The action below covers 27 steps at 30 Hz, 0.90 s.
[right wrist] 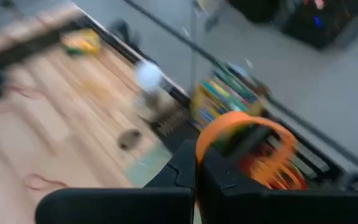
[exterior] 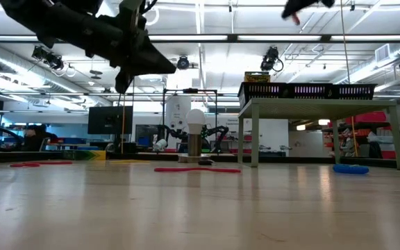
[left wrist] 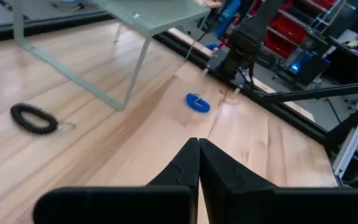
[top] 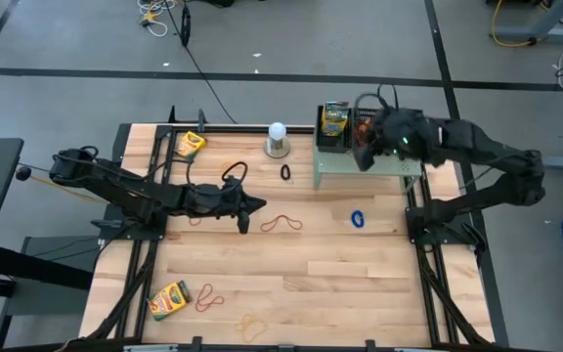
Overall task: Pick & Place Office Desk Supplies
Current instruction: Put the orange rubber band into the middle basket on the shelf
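My right gripper [top: 364,154] [right wrist: 196,163] is raised over the black mesh baskets [top: 363,125] on the pale green riser [top: 360,168], shut on an orange rubber band [right wrist: 247,127]. One basket holds a crayon box [top: 334,121] standing upright, and another holds more orange bands [right wrist: 277,171]. My left gripper [top: 242,223] [left wrist: 198,144] is shut and empty. It hangs above the table beside a red rubber band [top: 281,223] that lies flat. A blue band [top: 359,219] [left wrist: 197,102] and a black coiled band [top: 285,173] [left wrist: 34,118] also lie on the wood. My right gripper pinches the orange rubber band between its two shut fingers at one side of the loop [right wrist: 204,142]. The loop stands open just beyond the fingertips and is lifted clear above the basket. The blur hides how far back it sits between the fingers.
A white light bulb on a metal base [top: 278,137] stands left of the riser. Crayon boxes lie at the far left [top: 189,145] and the near left [top: 169,300]. A red band [top: 206,296] and a tan band [top: 252,323] lie near the near edge. Bare wood shows in the table's middle and near right.
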### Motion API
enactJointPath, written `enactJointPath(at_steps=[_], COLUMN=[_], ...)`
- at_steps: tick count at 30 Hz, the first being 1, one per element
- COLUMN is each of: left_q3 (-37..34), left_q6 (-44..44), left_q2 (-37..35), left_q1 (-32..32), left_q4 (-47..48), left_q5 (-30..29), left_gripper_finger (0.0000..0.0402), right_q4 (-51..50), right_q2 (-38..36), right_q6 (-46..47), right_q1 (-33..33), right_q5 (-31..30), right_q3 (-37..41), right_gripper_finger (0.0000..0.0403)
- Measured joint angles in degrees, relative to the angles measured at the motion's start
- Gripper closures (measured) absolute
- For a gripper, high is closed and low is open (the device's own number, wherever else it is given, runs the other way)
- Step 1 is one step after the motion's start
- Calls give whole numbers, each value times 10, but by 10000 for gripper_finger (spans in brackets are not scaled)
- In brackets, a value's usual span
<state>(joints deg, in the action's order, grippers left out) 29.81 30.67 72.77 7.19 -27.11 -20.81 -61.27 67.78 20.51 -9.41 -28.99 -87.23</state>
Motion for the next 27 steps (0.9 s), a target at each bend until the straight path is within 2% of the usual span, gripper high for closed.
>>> enactJointPath(at_steps=[7,12,16,19,23,27], left_q3=[-1,-1,-1,-1,-1,-1], left_q6=[7,23,27,31,53,77], left_q2=[0,0,0,0,0,0], left_q1=[0,3,6,7,6,6], left_q4=[-1,-1,-1,-1,-1,-1], left_q5=[-1,9,8,4,33,28], left_gripper_finger=[393,393,393,393,392,392], right_q4=[-6,69,118,143,153,153], right_q2=[6,12,24,26,25,25], right_q6=[-33,-62,-64,-64,-63,-62], right_q1=[-193,-289,-325,-329,-328,-328], right_q5=[87,139,162,165,168,157], right_q3=[81,168,219,244,250,231], right_gripper_finger=[401,399,396,378,325,259])
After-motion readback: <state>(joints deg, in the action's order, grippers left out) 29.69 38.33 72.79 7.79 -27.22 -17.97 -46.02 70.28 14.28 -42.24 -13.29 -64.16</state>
